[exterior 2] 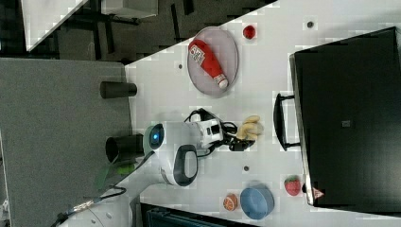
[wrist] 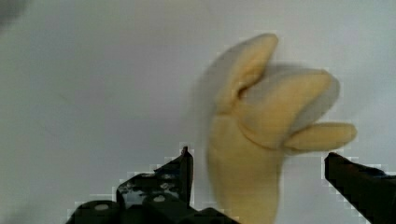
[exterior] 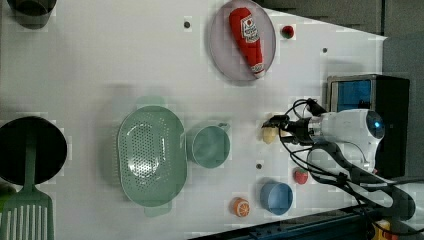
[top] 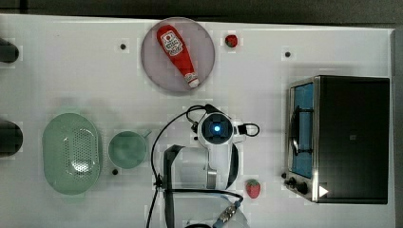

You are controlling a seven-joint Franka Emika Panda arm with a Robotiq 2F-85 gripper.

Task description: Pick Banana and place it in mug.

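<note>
Tool [wrist: 257, 186]: fingers spread wide, straddling the banana [wrist: 261, 140], nothing clamped.
Advice: sink lower, centre the fruit's body, close gently.
Mug [exterior: 210, 146]: waits well apart on the tabletop [exterior: 100, 60].

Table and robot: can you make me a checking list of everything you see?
Surface: white table, flat.
Job's things: banana lying on the table between the open fingers; teal mug upright beside the green colander.
Clutter: ketchup bottle on a plate, toaster oven, two strawberries, blue cup, orange slice.
Grippers: gripper open, low over the banana.
Cables: black cable looping off the wrist.
Surroundings: dark pan, green spatula.
</note>
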